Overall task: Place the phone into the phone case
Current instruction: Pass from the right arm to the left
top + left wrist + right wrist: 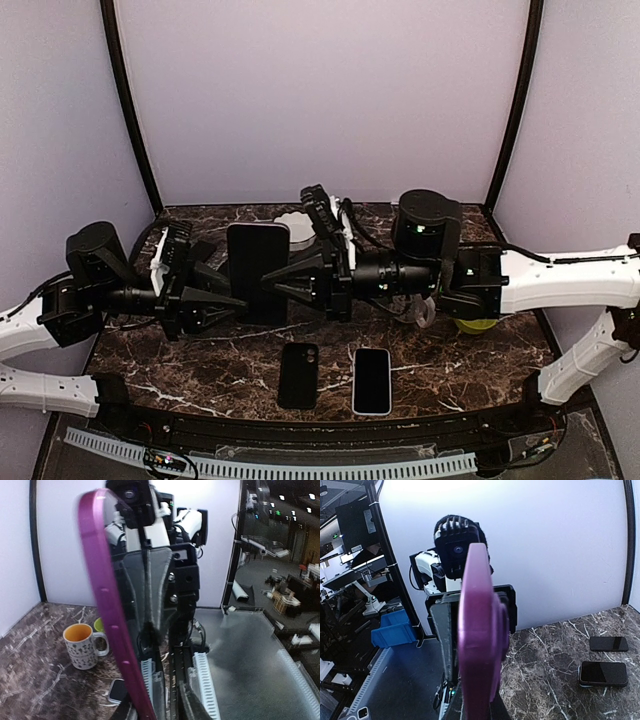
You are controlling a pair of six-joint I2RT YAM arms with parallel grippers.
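A phone in a purple case (258,265) is held upright above the table's middle, dark screen facing the top camera. My left gripper (238,300) is closing on its left edge and my right gripper (278,285) is shut on its right edge. The left wrist view shows the purple rim (107,615) and glossy screen running up from my left gripper (160,700). The right wrist view shows the case edge-on (477,630) above my right gripper (480,705). I cannot tell how fully the phone sits in the case.
A black phone case (298,375) and a white-edged phone (372,380) lie near the front edge; two other phones show in the right wrist view (608,643) (602,673). A speckled mug (82,645) and a green cup (472,323) stand at the right. A white round object (295,228) sits behind.
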